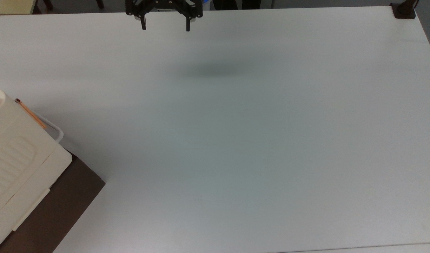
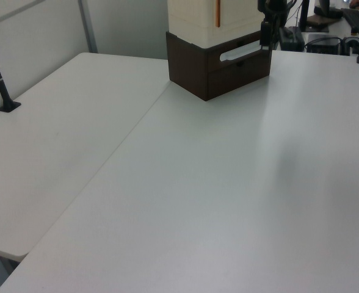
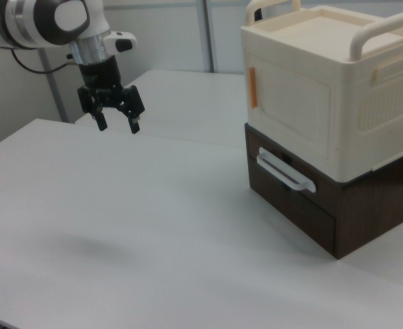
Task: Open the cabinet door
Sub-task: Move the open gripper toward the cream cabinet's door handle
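Note:
The cream cabinet (image 3: 338, 75) stands on a dark brown base at the right view's right, its ribbed side (image 1: 14, 158) at the top view's left edge. Its cabinet door (image 3: 290, 110) faces the table and lies flush with the front, a thin orange bar handle (image 3: 252, 88) on the door's left edge. That handle (image 1: 30, 113) also shows in the top view, and as a short vertical bar (image 2: 217, 13) in the left view. My gripper (image 3: 118, 125) hangs open and empty above the table, well to the left of the cabinet in the right view. It sits at the top view's upper edge (image 1: 165, 27).
A dark brown drawer box (image 3: 304, 205) with a white loop handle (image 3: 287, 171) carries the cabinet. The white table (image 1: 236, 140) spreads wide between gripper and cabinet. A dark clamp post (image 1: 402, 10) stands at the top view's upper right corner.

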